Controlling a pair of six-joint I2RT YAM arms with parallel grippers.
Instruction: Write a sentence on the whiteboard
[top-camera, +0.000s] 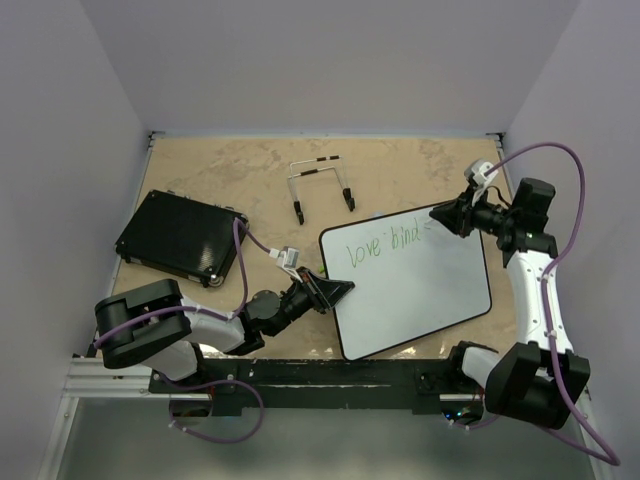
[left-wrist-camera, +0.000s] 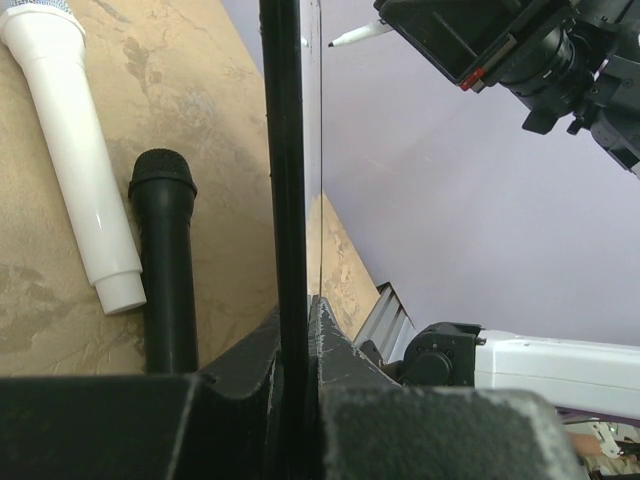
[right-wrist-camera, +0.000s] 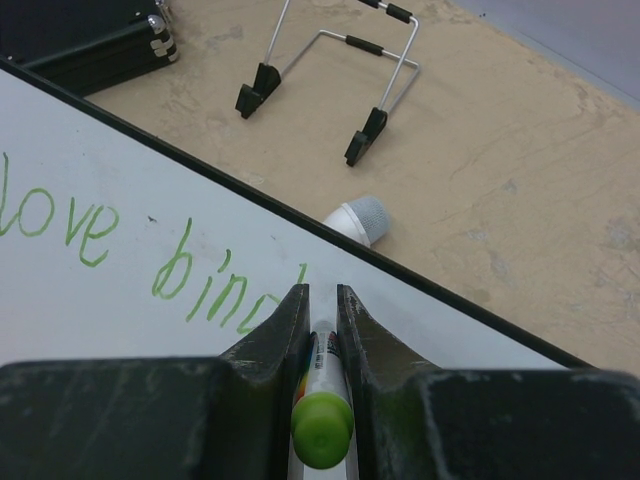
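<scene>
The large glossy white whiteboard with a thin black frame is held askew above the tan tabletop between the arms. The thin green handwritten sentence reads only "love bind" near its far edge, so I judge the writing nearly done, with only a letter or so needed. The right gripper is closed tight on a white marker with a green end, just past the last letter. The left gripper is clamped on the board's left edge.

Left claw clamped, arm low, reaching right; right claw clamped, pointing left.
</scene>
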